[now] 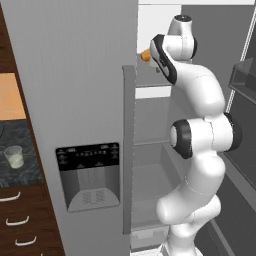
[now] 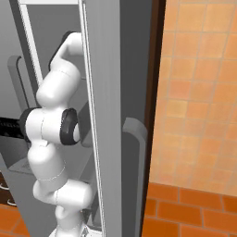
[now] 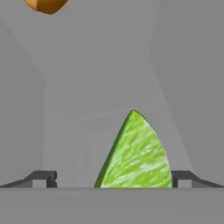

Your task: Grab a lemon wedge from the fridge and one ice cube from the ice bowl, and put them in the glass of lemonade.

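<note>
A yellow-green lemon wedge (image 3: 135,153) stands on a grey shelf inside the fridge (image 1: 75,75), point up. My gripper (image 3: 113,179) is open, and the wedge sits between its two fingertips (image 3: 43,178), nearer the right one, with a gap on the left side only. The arm reaches into the upper compartment past the closed left door, and its hand (image 1: 161,56) is at the top shelf. The glass of lemonade (image 1: 15,156) stands on the dark counter at far left. The ice bowl and the ice cube are out of view.
An orange fruit (image 1: 145,55) lies on the same shelf, beyond the wedge and to its left (image 3: 46,4). The right fridge door (image 1: 245,100) stands open beside the arm. A dispenser panel (image 1: 89,175) is on the closed door. Wooden drawers (image 1: 20,220) sit under the counter.
</note>
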### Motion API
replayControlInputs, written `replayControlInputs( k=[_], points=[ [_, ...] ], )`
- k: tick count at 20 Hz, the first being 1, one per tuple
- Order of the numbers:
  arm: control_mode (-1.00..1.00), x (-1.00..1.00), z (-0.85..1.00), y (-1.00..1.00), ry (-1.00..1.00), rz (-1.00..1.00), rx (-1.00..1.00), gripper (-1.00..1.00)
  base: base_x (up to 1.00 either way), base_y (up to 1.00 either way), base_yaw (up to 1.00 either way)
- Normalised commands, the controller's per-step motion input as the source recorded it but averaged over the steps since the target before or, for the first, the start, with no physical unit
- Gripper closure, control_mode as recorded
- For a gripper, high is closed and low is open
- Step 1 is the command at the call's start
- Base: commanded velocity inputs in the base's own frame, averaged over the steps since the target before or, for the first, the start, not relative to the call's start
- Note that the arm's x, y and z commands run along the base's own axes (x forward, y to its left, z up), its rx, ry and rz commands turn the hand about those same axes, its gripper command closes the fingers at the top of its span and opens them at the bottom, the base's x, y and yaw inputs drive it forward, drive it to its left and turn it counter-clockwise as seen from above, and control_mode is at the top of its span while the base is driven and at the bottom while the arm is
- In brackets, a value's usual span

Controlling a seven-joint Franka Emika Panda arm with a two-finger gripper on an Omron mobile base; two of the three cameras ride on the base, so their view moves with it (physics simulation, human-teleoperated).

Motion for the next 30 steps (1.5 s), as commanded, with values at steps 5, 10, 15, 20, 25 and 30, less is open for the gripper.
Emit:
replayControlInputs(
  k=[5,10,15,20,25,30],
  points=[
    [-1.0,0.0,-0.08,0.0,0.06,0.0,0.0,1.0,0.0,0.0,0.0],
    [-1.0,-0.1,-0.02,0.0,0.05,0.0,0.0,1.0,0.0,0.0,0.0],
    [-1.0,-0.69,-0.08,-0.03,-0.06,0.0,0.04,1.0,0.0,0.0,0.0],
    [-1.0,-0.94,-0.1,0.01,-0.04,0.01,0.02,1.0,0.0,0.0,0.0],
    [-1.0,-1.0,-0.09,0.0,0.0,0.03,0.0,1.0,0.0,0.0,0.0],
    [-1.0,-1.0,-0.44,0.09,0.0,0.1,0.0,1.0,0.0,0.0,0.0]
  ],
)
